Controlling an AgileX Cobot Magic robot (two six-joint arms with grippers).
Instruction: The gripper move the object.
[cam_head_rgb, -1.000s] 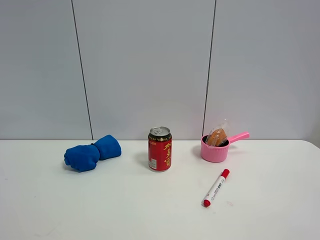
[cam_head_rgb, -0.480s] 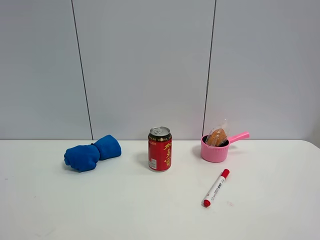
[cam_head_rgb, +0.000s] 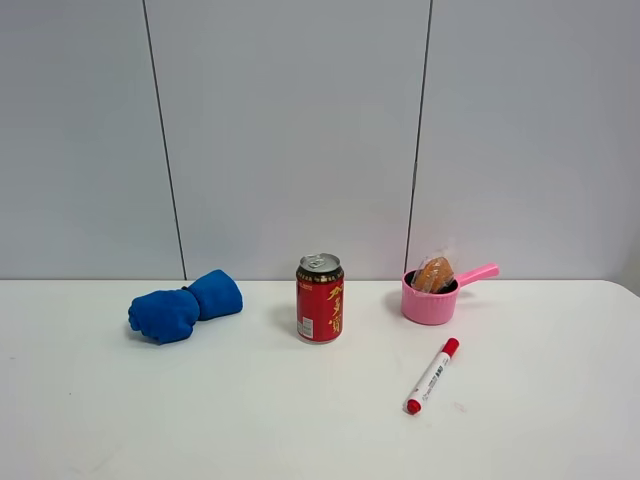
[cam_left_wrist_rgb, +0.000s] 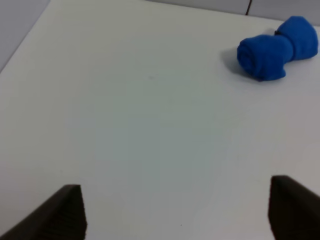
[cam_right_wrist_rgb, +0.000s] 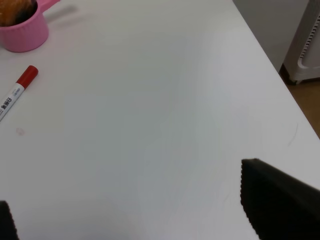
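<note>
The object is a golden-brown pastry (cam_head_rgb: 433, 272) in a clear wrapper. It stands in a small pink pot (cam_head_rgb: 428, 303) at the back right of the white table. In the right wrist view a corner of the pastry (cam_right_wrist_rgb: 15, 10) shows in the pot (cam_right_wrist_rgb: 25, 32). My right gripper (cam_right_wrist_rgb: 125, 192) is open and empty, over bare table well to the near right of the pot. My left gripper (cam_left_wrist_rgb: 175, 210) is open and empty, over bare table near the left front, well short of the blue glove (cam_left_wrist_rgb: 276, 51). Neither gripper shows in the exterior high view.
A red can (cam_head_rgb: 320, 298) stands at the middle back. The blue glove (cam_head_rgb: 183, 306) lies at the back left. A red-capped marker (cam_head_rgb: 432, 375) lies in front of the pot and also shows in the right wrist view (cam_right_wrist_rgb: 15, 95). The table's right edge (cam_right_wrist_rgb: 270, 65) is near my right gripper.
</note>
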